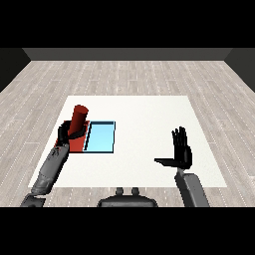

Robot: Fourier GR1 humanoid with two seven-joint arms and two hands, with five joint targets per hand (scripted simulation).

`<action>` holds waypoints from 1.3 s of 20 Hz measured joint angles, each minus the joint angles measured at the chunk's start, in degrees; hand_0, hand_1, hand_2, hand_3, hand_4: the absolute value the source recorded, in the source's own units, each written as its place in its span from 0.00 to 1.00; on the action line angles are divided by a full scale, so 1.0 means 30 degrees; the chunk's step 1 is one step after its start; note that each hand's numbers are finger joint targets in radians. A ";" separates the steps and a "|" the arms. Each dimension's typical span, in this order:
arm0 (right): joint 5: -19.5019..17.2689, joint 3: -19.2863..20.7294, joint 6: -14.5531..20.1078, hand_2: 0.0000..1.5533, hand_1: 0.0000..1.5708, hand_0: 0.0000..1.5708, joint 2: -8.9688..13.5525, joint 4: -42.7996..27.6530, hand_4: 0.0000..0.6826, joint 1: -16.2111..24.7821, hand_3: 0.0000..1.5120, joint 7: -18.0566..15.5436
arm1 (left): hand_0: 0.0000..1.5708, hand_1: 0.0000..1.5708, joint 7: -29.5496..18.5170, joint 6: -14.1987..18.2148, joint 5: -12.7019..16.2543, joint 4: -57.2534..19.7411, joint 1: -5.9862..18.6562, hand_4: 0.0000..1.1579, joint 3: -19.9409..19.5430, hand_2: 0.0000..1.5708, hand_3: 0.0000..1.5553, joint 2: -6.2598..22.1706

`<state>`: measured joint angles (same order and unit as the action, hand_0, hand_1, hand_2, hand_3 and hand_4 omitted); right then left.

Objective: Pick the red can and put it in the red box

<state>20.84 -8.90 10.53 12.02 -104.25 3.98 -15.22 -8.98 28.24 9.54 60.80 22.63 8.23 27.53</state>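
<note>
No readable text, labels, brands, nos. or signs anywhere. Red can (78, 119): plain, no print. Red tray (78, 144) & light blue tray (101, 138): unmarked. White table (144, 129): bare of writing.

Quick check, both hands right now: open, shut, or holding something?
Left hand: shut on the red can, over the red tray.
Right hand: open, holding nothing.

White table (149, 114) on grey wood-plank floor (129, 74), dark wall (127, 54).
</note>
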 measured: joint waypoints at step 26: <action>-0.0372 0.1117 -0.0844 0.00 0.00 0.00 -0.1029 0.5488 0.00 -0.2954 0.00 -0.2208 | 0.00 0.00 -0.0348 -0.3879 -0.2324 -1.7461 0.5585 0.00 -0.1095 0.00 0.00 0.0485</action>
<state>19.72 -5.55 7.99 8.94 -87.79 -4.88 -21.84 -10.02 16.60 2.57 8.42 39.38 4.95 28.99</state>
